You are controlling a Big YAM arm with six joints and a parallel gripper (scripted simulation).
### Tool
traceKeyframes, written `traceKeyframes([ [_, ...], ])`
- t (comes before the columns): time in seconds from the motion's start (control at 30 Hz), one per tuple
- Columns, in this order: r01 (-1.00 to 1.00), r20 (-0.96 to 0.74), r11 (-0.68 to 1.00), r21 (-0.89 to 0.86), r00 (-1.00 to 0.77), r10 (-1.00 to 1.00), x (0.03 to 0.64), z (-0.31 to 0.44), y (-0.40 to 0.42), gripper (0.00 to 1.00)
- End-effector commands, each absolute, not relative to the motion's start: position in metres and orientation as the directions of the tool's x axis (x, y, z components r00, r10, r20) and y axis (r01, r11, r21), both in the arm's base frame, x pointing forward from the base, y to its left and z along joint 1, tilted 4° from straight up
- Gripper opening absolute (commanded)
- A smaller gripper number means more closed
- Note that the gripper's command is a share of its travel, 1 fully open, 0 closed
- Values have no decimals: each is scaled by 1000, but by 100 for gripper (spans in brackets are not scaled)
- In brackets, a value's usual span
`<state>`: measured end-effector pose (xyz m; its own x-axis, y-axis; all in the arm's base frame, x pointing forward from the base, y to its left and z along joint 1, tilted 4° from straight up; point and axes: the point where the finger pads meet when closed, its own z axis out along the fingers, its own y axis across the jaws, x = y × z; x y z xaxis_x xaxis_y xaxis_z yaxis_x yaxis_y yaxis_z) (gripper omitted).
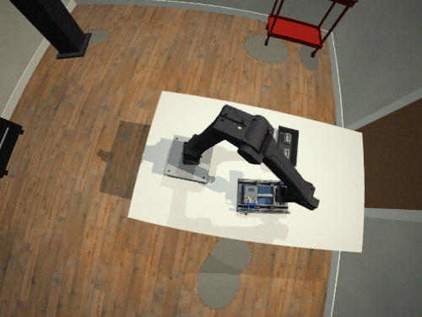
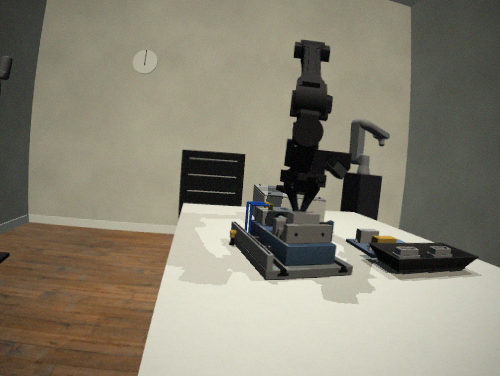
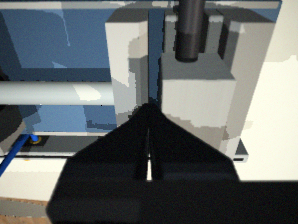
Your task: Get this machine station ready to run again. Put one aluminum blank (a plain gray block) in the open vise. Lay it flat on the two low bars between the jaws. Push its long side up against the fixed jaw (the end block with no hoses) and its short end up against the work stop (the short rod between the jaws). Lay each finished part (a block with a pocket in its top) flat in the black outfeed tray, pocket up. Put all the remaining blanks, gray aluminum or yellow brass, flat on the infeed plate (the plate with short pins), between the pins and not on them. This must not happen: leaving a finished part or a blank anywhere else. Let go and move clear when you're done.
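Observation:
A gray aluminum blank [image 2: 303,218] [image 3: 200,100] sits in the vise [image 1: 265,190] [image 2: 311,254], beside the fixed jaw [image 2: 306,234]. Its top stands above that jaw. A dark rod [image 3: 191,30] meets its far end in the wrist view. Exact contact with jaw and bars cannot be told. My gripper [image 2: 302,210] [image 3: 149,112] is shut and empty, its tips low beside the blank, toward the hose side. Two finished parts [image 2: 406,251] [image 2: 440,251] lie pocket up in the black outfeed tray [image 1: 296,145] [image 2: 415,265]. A gray blank [image 2: 367,235] and a brass blank [image 2: 384,240] are on the blue infeed plate [image 2: 356,244].
Blue hoses [image 2: 248,217] [image 3: 14,152] rise at the vise's side. A pale round rod [image 3: 55,93] runs along the vise in the wrist view. The tray stands beside the infeed plate, across from the vise. The arm hides part of the vise and plate in the top view.

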<state>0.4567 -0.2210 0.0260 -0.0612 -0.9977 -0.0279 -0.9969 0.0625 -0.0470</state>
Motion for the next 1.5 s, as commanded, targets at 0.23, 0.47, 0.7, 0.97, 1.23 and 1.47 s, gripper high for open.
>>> traceKeyframes([
  [0.23, -994, -11, 58, -96, -57, -998, 491, 37, -226, 0],
  [0.47, -994, -10, 58, -98, -57, -998, 493, 37, -226, 0],
  [0.7, -993, -10, 58, -100, -57, -998, 494, 37, -226, 0],
  [0.97, -993, -9, 58, -101, -57, -998, 495, 37, -226, 0],
  [1.23, -993, -9, 58, -102, -57, -998, 496, 37, -227, 0],
  [1.47, -993, -9, 58, -102, -57, -998, 496, 37, -227, 0],
])
